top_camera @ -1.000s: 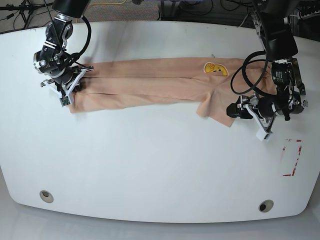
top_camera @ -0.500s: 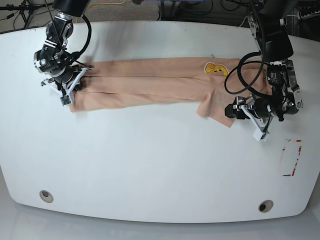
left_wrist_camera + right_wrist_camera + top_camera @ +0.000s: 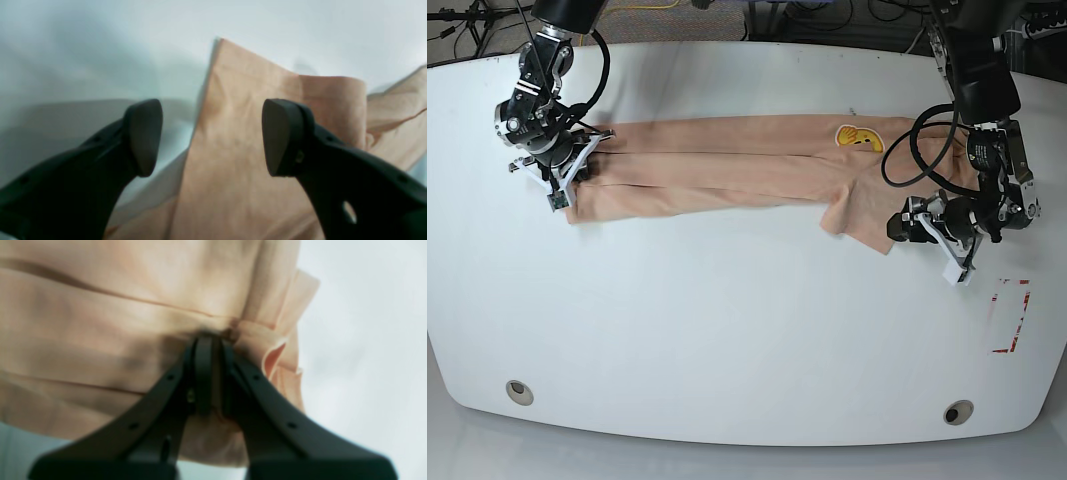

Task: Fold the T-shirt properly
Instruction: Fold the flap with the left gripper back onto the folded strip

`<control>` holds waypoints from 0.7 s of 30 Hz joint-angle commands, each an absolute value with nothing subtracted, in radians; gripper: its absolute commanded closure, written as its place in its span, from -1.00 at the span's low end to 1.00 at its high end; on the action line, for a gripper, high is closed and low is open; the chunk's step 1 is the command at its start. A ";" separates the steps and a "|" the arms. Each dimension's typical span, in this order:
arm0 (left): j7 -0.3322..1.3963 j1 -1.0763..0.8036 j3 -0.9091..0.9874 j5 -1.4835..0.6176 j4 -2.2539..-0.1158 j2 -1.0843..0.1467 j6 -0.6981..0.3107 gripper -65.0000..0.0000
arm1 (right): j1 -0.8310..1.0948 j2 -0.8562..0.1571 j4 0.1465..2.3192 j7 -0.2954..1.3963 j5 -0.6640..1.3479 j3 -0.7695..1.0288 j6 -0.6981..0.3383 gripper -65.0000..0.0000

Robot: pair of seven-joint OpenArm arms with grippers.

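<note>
The white tabletop (image 3: 727, 330) spreads under me, its rounded edge nearest the base camera. Across its far half lies the T-shirt (image 3: 727, 165), folded lengthwise into a long peach band that runs from my right arm to my left arm. Near my left arm a sleeve flap sticks out of the band toward the front of the tabletop, ending in a point beside my left gripper. In the left wrist view that flap (image 3: 240, 156) lies flat with a creased corner turned up against the white surface.

My right gripper (image 3: 574, 160) sits at the hem end of the band, its jaws pressed together on a pinch of bunched fabric; the right wrist view, though blurred, shows the cloth (image 3: 116, 323) puckering into pleats right where the fingertips meet.

My left gripper (image 3: 210, 136) hangs low over the sleeve flap with its jaws spread wide, gripping nothing, one finger above bare tabletop and the other above cloth.

On the chest part of the shirt sits a small yellow emblem (image 3: 858, 137). A red-marked outline (image 3: 1012, 315) lies on the tabletop near my left arm.
</note>
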State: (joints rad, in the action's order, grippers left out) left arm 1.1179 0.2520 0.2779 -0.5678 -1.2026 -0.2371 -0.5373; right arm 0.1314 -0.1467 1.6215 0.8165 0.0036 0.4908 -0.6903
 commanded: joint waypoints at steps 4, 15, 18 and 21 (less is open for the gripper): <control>1.101 0.272 0.189 -0.587 -1.214 -0.236 -0.541 -0.35 | 0.130 -0.154 1.632 0.837 -0.002 0.492 -0.698 0.87; 1.107 0.265 0.160 -0.587 -1.214 -0.193 -0.541 -0.34 | 0.130 -0.154 1.632 0.837 -0.002 0.492 -0.698 0.87; 1.107 0.265 0.160 -0.588 -1.214 -0.191 -0.541 -0.29 | 0.130 -0.154 1.632 0.837 -0.002 0.492 -0.698 0.87; 1.107 0.265 0.159 -0.588 -1.214 -0.191 -0.541 -0.02 | 0.130 -0.154 1.632 0.837 -0.002 0.492 -0.698 0.87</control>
State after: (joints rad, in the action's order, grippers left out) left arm 1.1011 0.2504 0.1593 -0.5869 -1.2022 -0.1864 -0.5396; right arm 0.1314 -0.1467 1.6215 0.8162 0.0044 0.4908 -0.6907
